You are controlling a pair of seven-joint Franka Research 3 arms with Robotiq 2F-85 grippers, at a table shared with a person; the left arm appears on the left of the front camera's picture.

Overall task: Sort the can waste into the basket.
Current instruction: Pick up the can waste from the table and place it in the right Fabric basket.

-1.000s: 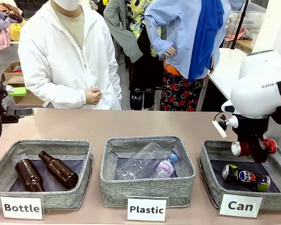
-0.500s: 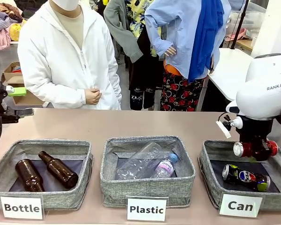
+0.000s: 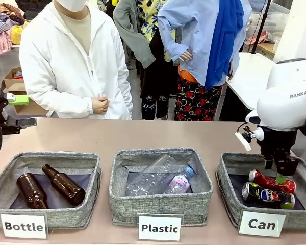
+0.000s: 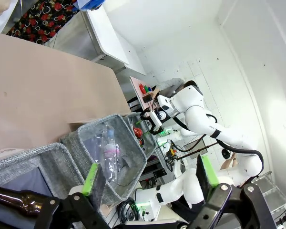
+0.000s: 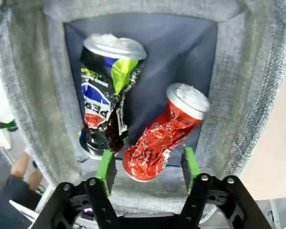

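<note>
The grey "Can" basket [image 3: 227, 196] stands at the table's right end. In it lie the dark Pepsi can [image 3: 268, 196] and, just behind it, the crushed red can [image 3: 272, 181]. My right gripper [image 3: 276, 172] hangs open directly above the red can, holding nothing. From the right wrist, the red can [image 5: 164, 134] lies free on the dark basket floor between and beyond the green pads [image 5: 106, 168], beside the Pepsi can [image 5: 105, 98], inside the basket wall [image 5: 33, 95]. My left gripper [image 4: 150, 176] is open and holds nothing, above the left end of the table.
The "Plastic" basket [image 3: 160, 204] with clear bottles sits mid-table, and the "Bottle" basket [image 3: 46, 214] with two brown bottles is at left. A person in a white jacket [image 3: 71, 56] stands behind the table, hands at the waist. Bare tabletop lies behind the baskets.
My right gripper opened over the Can basket. The red can left its fingers and now lies in the basket by the Pepsi can. The left arm has not moved.
</note>
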